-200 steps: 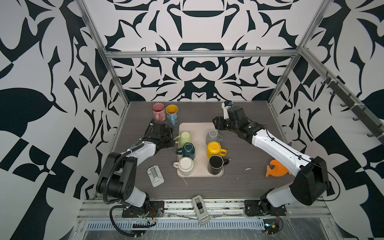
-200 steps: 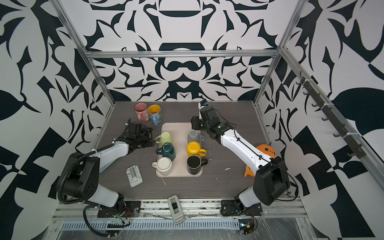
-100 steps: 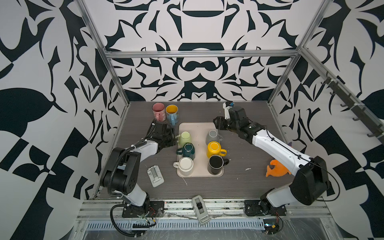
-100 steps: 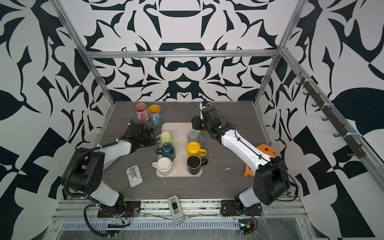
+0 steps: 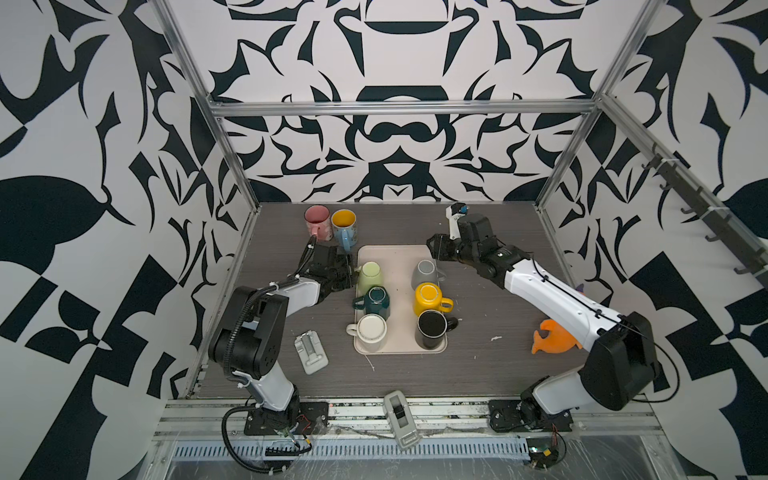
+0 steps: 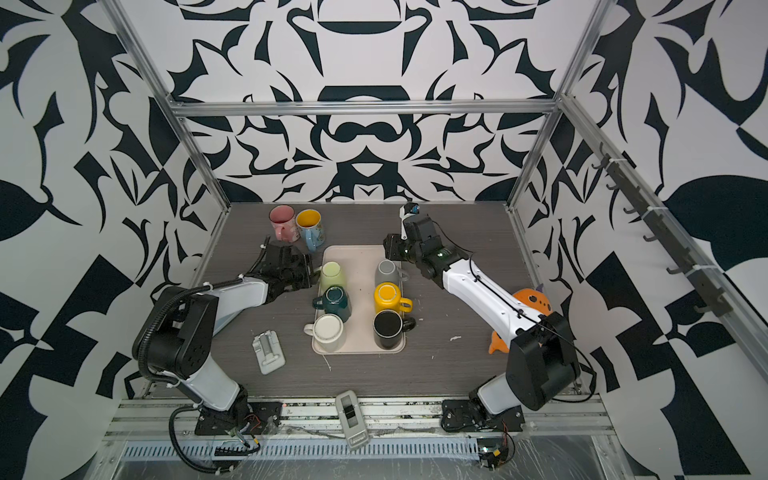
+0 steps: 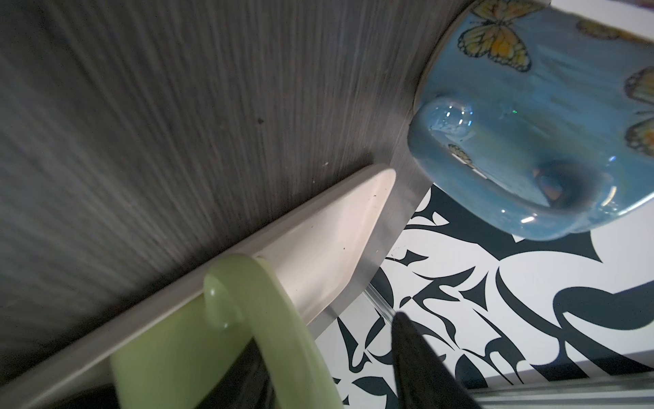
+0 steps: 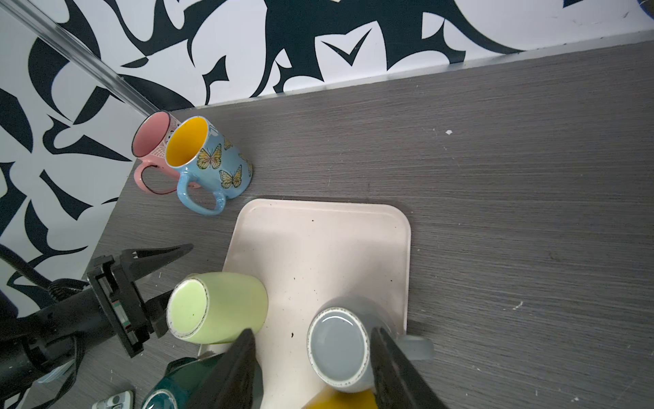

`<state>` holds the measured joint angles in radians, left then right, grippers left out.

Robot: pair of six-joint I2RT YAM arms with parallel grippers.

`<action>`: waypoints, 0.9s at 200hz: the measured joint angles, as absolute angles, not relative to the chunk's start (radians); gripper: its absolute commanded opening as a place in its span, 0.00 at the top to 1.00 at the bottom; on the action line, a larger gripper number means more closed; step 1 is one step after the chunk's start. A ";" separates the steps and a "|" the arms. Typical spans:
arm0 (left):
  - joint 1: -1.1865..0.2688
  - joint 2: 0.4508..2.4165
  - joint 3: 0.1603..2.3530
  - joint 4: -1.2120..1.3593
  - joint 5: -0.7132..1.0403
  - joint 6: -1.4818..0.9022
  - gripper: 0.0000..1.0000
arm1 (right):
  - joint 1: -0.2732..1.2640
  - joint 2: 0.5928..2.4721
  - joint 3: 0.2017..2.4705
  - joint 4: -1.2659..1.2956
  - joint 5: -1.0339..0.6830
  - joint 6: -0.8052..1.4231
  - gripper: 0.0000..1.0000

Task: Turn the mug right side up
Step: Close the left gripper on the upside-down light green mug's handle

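Eight mugs [image 5: 370, 276], one tray [image 5: 395, 257], one orange toy [image 5: 555, 336].

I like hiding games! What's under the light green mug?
The light green mug stands upside down on the beige tray. Only tray shows around it; whatever is inside is covered.

You are looking into a booth closed in at the back and both sides by white walls with bold black leaf-like shapes [image 5: 395, 62]. Silver aluminium frame bars [image 5: 399, 109] run up the corners and across the back wall. Your work surface is a dark grey wood-grain tabletop [image 5: 519, 365]. A rail of dark hooks [image 5: 721, 218] slants along the right wall, and a silver metal base rail [image 5: 449, 409] lines the near edge. The light is even, with soft shadows.
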<state>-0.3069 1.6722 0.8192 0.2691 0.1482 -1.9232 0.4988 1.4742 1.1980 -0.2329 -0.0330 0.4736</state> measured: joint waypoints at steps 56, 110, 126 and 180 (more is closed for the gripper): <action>-0.309 1.713 0.819 0.310 0.159 -1.943 0.57 | 0.493 1.474 1.191 -0.226 -0.033 0.480 0.46; -0.315 1.713 0.819 0.334 0.168 -1.950 0.69 | 0.490 1.474 1.190 -0.220 -0.034 0.493 0.46; -0.315 1.713 0.819 0.340 0.171 -1.953 0.74 | 0.490 1.474 1.187 -0.219 -0.034 0.495 0.46; -0.318 1.718 0.829 0.413 0.202 -1.974 0.99 | 0.484 1.474 1.181 -0.218 -0.035 0.499 0.47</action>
<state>-0.3176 1.7180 0.8291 0.4126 0.2024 -1.9736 0.4839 1.4742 1.1809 -0.2180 -0.0349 0.4988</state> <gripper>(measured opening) 0.113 0.533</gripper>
